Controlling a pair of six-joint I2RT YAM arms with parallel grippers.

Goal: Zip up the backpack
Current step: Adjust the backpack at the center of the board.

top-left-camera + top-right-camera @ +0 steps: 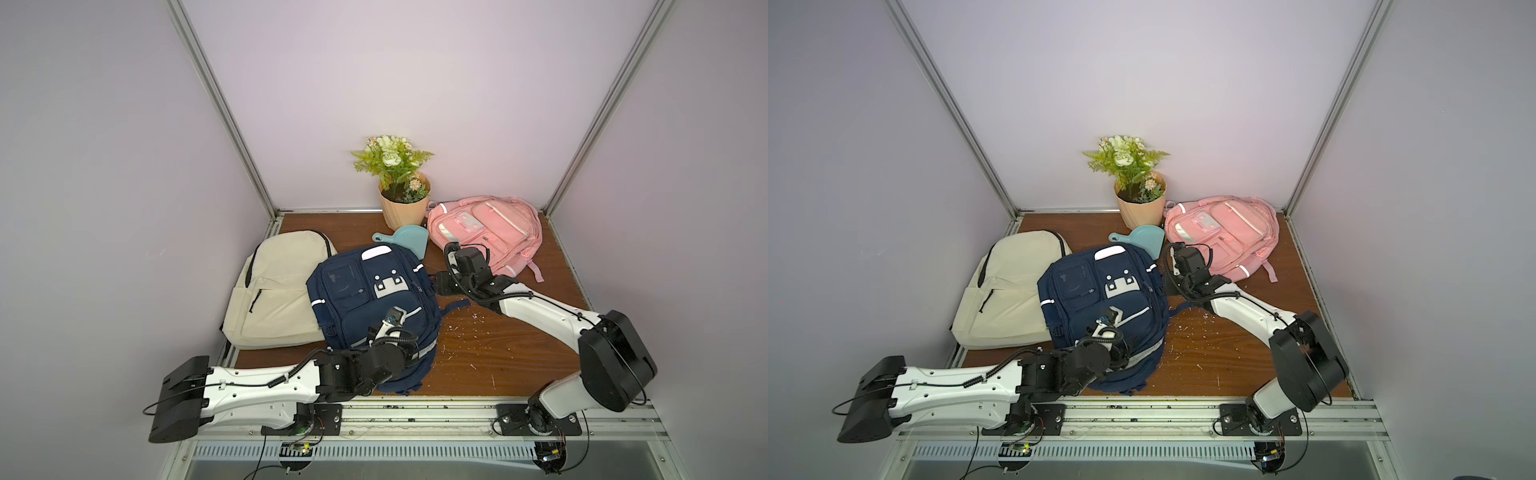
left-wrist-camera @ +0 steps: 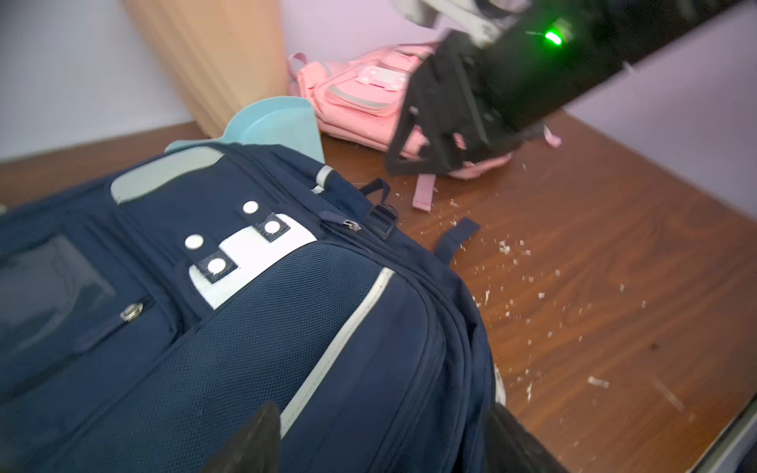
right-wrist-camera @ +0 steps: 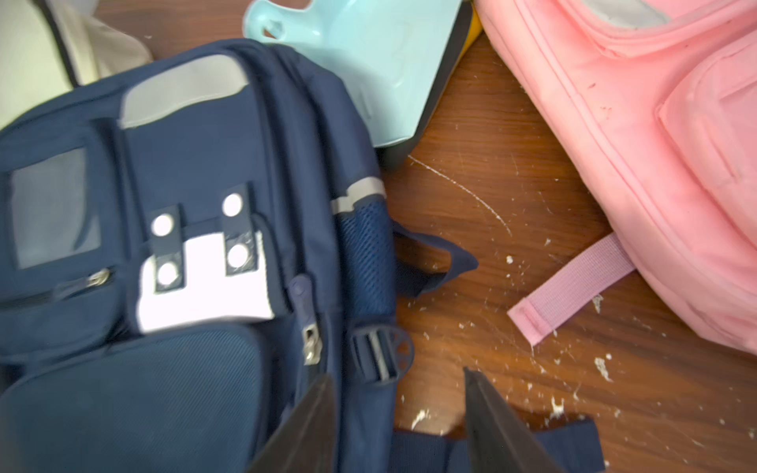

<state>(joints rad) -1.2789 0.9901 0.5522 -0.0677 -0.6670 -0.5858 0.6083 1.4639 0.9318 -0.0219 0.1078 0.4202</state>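
Note:
The navy backpack (image 1: 365, 299) (image 1: 1096, 299) lies face up mid-table. Its metal zipper slider (image 3: 311, 344) (image 2: 352, 225), with a navy pull tab, sits on the bag's right side beside a black buckle (image 3: 383, 354). My right gripper (image 3: 399, 409) (image 1: 440, 286) is open at that edge. One finger is over the bag near the slider, the other over the wood, and it holds nothing. My left gripper (image 2: 385, 446) (image 1: 397, 324) hangs over the bag's near front. It is open wide, with the side seams between its fingers but not gripped.
A beige backpack (image 1: 278, 291) lies at the left and a pink backpack (image 1: 486, 232) at the back right. A potted plant (image 1: 403, 203) and a teal dustpan (image 1: 401, 239) stand behind the navy bag. Pale crumbs litter the wooden table (image 1: 498, 357).

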